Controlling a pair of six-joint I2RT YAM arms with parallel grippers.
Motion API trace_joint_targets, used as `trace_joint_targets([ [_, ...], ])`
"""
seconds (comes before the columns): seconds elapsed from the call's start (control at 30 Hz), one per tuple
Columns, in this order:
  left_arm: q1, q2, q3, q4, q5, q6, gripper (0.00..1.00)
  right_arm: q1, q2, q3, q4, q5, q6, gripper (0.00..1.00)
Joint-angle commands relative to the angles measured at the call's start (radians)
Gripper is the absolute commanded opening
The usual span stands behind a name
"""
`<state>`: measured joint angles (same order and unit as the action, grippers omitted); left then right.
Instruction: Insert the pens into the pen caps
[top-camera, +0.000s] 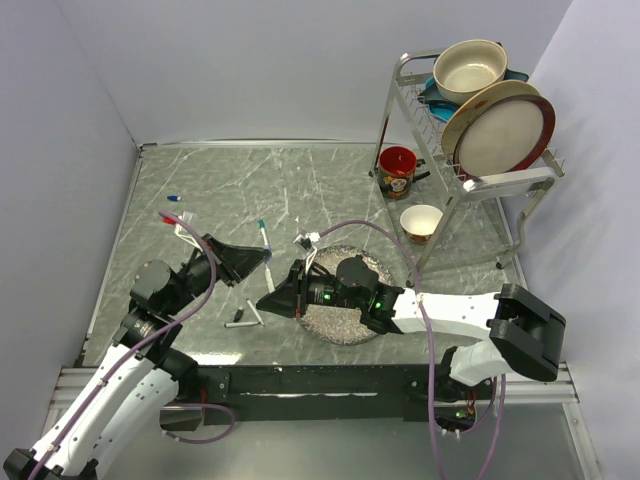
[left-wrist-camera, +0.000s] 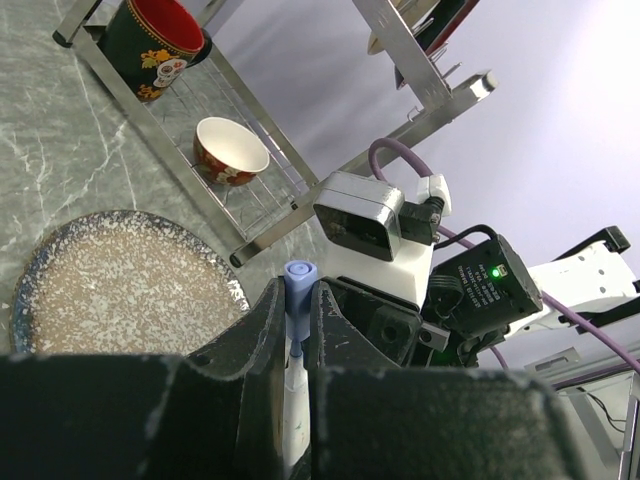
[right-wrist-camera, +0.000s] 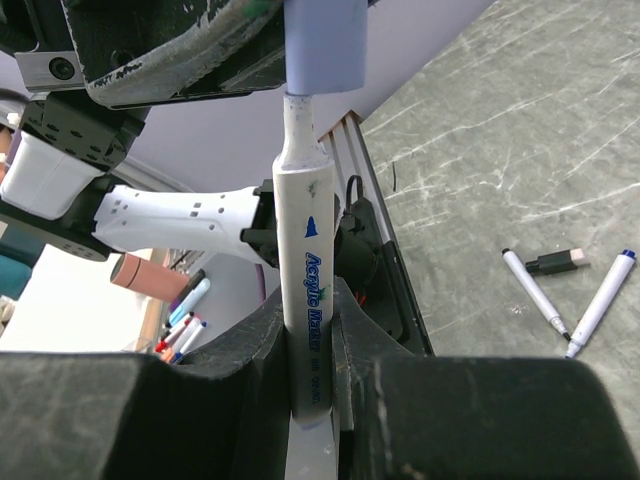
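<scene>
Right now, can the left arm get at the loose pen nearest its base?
Likely not yet: the pen lies close and uncovered, but the left claw is shut on the blue cap.

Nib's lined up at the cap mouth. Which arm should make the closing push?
Right, probably: the right gripper clamps the white-barrelled marker pen by its barrel, nib in line with the short blue plastic cap pinched in the left gripper.

rack (top-camera: 510, 181) blocks rt, pens (top-camera: 254, 313) clutter mid; far-left table (top-camera: 300, 175) open.

White arms (top-camera: 455, 312) with black joints and purple cables (top-camera: 431, 380).
</scene>
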<state>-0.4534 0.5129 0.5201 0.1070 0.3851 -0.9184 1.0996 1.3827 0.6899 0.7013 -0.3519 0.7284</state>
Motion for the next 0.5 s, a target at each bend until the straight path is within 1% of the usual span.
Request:
trace_joint_targets([
  [0.0, -0.002, -0.005, 0.038, 0.023, -0.012, 0.015, 0.01, 0.008, -0.017, -0.001, 0.036, 0.011, 0.005, 0.0],
  [0.23, -0.002, -0.002, 0.058, 0.008, -0.037, 0.015, 0.01, 0.008, -0.03, -0.012, 0.035, 0.014, 0.002, 0.0],
  [0.47, -0.002, -0.011, 0.06, 0.005, -0.023, 0.009, 0.01, 0.008, -0.042, -0.02, 0.036, 0.022, 0.002, 0.0],
])
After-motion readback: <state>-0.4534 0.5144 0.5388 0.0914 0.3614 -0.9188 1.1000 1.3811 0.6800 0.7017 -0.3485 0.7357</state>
